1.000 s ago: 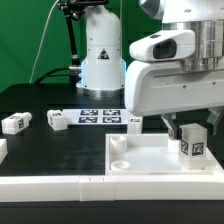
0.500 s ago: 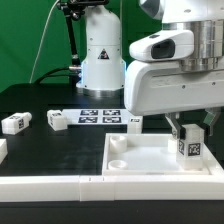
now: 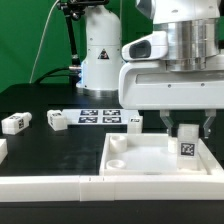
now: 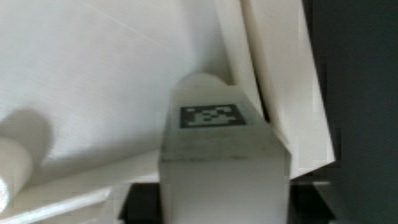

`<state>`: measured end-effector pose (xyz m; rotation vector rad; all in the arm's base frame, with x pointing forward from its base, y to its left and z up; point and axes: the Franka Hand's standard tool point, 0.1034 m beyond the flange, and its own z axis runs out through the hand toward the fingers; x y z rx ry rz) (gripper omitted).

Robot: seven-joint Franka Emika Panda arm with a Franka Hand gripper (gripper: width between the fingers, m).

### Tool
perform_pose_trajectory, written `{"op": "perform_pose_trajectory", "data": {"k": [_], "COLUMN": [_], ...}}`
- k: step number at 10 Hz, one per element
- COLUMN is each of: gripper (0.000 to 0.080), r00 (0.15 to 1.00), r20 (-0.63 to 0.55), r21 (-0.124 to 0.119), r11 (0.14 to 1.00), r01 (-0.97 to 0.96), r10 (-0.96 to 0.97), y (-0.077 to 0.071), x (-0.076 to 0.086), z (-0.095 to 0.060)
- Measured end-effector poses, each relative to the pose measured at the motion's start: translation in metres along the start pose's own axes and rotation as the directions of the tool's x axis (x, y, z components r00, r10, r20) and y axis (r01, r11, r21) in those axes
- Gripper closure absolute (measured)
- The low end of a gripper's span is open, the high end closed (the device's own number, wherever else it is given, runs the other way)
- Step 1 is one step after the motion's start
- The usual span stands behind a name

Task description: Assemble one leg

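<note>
Exterior view: the gripper (image 3: 187, 133) is seen pinching the leg (image 3: 187, 146) upright in the white tray (image 3: 135, 160), close to the raised rim on the exterior view's right. The leg (image 4: 217, 150) is shown clamped in the wrist view, tag facing out. More tagged blocks (image 3: 57, 121) are left on the table (image 3: 40, 100), near the marker board (image 3: 98, 117).

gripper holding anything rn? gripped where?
Yes: the gripper is shut on a leg, pinched at its upper end. Its tagged lower part stands in the tray's corner.
</note>
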<state>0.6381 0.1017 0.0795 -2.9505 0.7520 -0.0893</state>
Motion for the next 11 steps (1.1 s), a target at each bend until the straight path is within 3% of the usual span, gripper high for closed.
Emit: {"op": "perform_pose_trajectory", "data": {"k": [4, 7, 9, 11], "gripper": [0.0489, 0.0484, 0.0183, 0.0160], "r00": [0.969, 0.960, 0.960, 0.960], "r20": [-0.024, -0.030, -0.030, -0.030], "r21": [-0.027, -0.031, -0.031, -0.031], "r11": [0.969, 0.959, 0.959, 0.959], "r01": [-0.246, -0.281, -0.281, -0.281], "r10": [0.246, 0.280, 0.280, 0.280], "y": [0.010, 0.013, 0.013, 0.013], "x": [0.005, 0.007, 0.007, 0.007], "z": [-0.001, -0.001, -0.001, 0.000]}}
